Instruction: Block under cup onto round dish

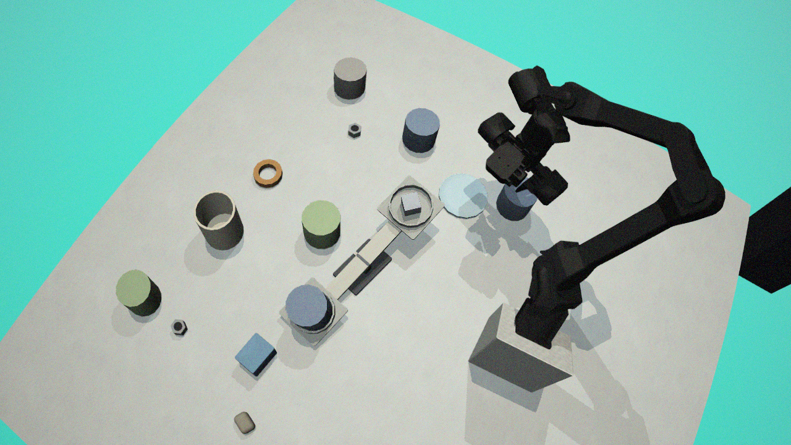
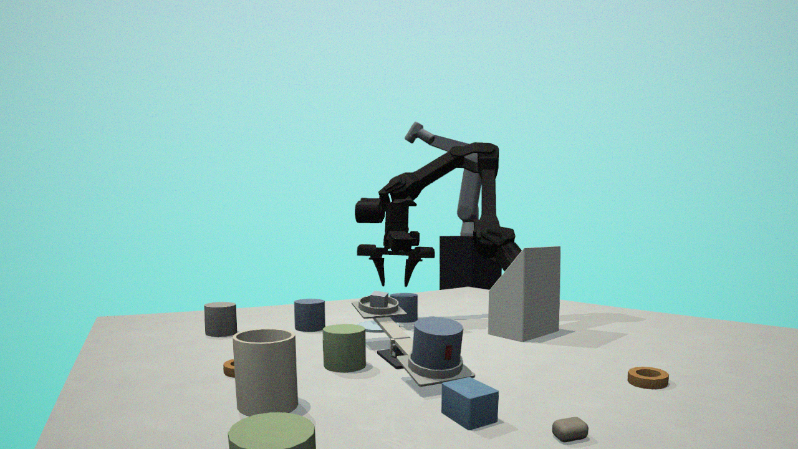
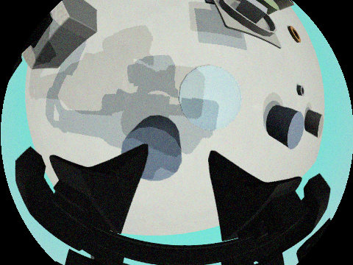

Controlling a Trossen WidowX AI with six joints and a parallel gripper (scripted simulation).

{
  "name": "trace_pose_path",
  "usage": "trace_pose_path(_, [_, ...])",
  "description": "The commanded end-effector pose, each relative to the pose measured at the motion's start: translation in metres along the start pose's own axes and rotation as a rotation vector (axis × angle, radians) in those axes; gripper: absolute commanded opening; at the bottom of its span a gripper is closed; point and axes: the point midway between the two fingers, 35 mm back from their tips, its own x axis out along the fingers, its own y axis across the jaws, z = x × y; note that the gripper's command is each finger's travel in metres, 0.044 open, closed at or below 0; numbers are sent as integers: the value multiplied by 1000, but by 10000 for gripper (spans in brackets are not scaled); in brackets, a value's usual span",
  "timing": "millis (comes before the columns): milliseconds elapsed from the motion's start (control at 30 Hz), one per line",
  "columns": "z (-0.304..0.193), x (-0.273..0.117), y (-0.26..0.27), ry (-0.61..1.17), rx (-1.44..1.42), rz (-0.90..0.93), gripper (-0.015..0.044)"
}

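Observation:
The balance (image 1: 377, 243) (image 2: 392, 329) tilts. On its raised end the small grey block (image 1: 411, 203) (image 2: 378, 299) (image 3: 254, 11) sits uncovered inside a ring. On its low end stands a blue-grey cup (image 1: 306, 306) (image 2: 436, 343) with a red mark. The other blue-grey cup (image 1: 513, 207) (image 2: 409, 308) (image 3: 162, 167) stands upright on the table, beside the pale round dish (image 1: 453, 193) (image 2: 370, 327) (image 3: 224, 82) and apart from it. My gripper (image 2: 394, 285) (image 3: 179, 152) is open and empty, above that cup and off to one side. The dish holds nothing, only shadow.
A blue cylinder (image 1: 421, 132) (image 2: 308, 315) (image 3: 279, 123) and a grey cylinder (image 1: 350, 80) (image 2: 220, 319) stand beyond the dish. Green cylinders (image 1: 321, 221) (image 1: 135, 290), a hollow beige container (image 1: 224, 235) (image 2: 265, 374) and a blue box (image 1: 254, 353) (image 2: 469, 401) stand around the balance.

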Motion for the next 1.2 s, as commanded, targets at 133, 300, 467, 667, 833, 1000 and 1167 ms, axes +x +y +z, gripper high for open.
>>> trace_pose_path(133, [59, 2, -38, -45, 170, 70, 260])
trace_pose_path(300, [110, -6, -60, -15, 297, 94, 260])
trace_pose_path(467, [170, -22, -73, 46, 424, 62, 260])
trace_pose_path(667, [188, -27, -75, 63, 459, 40, 260])
trace_pose_path(833, [188, -27, -75, 63, 459, 40, 260])
trace_pose_path(1000, [187, -12, -74, 64, 459, 40, 260])
trace_pose_path(1167, [187, -8, -74, 63, 459, 40, 260])
